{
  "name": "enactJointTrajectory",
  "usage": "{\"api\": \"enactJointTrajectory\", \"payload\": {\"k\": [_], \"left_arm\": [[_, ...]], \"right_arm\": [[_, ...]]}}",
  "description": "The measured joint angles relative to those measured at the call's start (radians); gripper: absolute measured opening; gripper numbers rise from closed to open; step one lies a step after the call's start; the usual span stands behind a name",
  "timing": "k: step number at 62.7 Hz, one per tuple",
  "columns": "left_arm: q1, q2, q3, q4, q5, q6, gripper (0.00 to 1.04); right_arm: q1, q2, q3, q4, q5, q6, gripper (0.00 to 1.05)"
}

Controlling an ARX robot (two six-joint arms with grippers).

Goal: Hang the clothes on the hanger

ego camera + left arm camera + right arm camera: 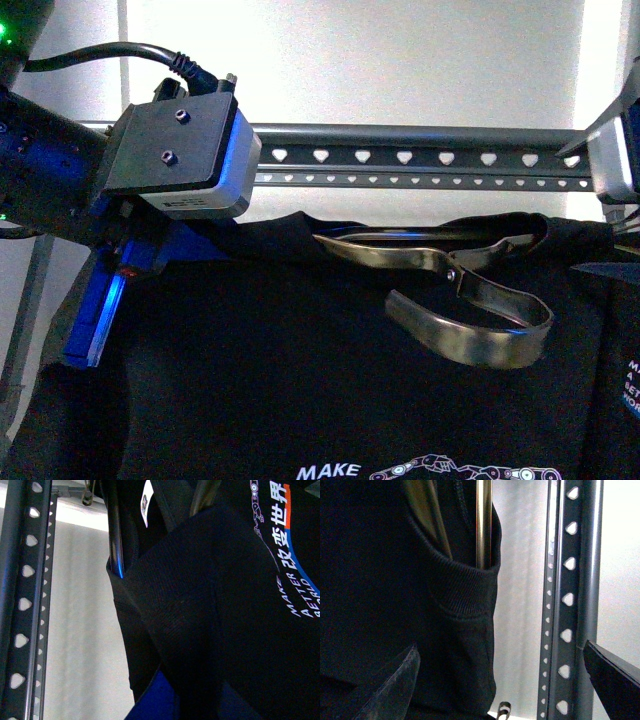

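Behind and above the left gripper (100, 325), a bright white wall (400, 60), washed out by strong backlight. Split by a grey vertical seam (122, 60) straight above that gripper. Beyond the right gripper (500, 647), the same pale surface, faintly streaked up and down. Past the left gripper in its wrist view, crossed by a brighter band (75, 516).

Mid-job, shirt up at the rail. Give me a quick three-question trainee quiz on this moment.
1. True or false: the hook of the shiny flat-metal hanger, worn inside the black short-sleeved T-shirt, lies below the long dark-grey metal rail, not over it.
2. The rail's larger holes are: A round, B heart-shaped, C square.
3. Fill in: in the right wrist view, the fingertips of the right gripper stand ____.
Key: 1 true; 2 B; 3 apart.
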Motion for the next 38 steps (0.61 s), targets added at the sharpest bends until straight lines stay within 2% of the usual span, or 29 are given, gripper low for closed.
{"api": "enactJointTrajectory", "payload": {"k": [14, 20, 24, 34, 38], "left_arm": [[0.0, 0.0, 0.0, 0.0, 0.0, 0.0, 0.04], [0.0, 0.0, 0.0, 0.0, -0.002, 0.0, 0.04], [0.0, 0.0, 0.0, 0.0, -0.004, 0.0, 0.04], [0.0, 0.0, 0.0, 0.0, -0.006, 0.0, 0.04], [0.0, 0.0, 0.0, 0.0, -0.005, 0.0, 0.04]], "right_arm": [[0.035, 0.097, 0.082, 0.008, 0.075, 0.048, 0.96], [0.037, 0.133, 0.103, 0.021, 0.091, 0.084, 0.75], [0.037, 0.142, 0.106, 0.021, 0.097, 0.093, 0.66], [0.043, 0.153, 0.106, 0.04, 0.092, 0.114, 0.31], [0.043, 0.153, 0.105, 0.045, 0.087, 0.117, 0.23]]}}
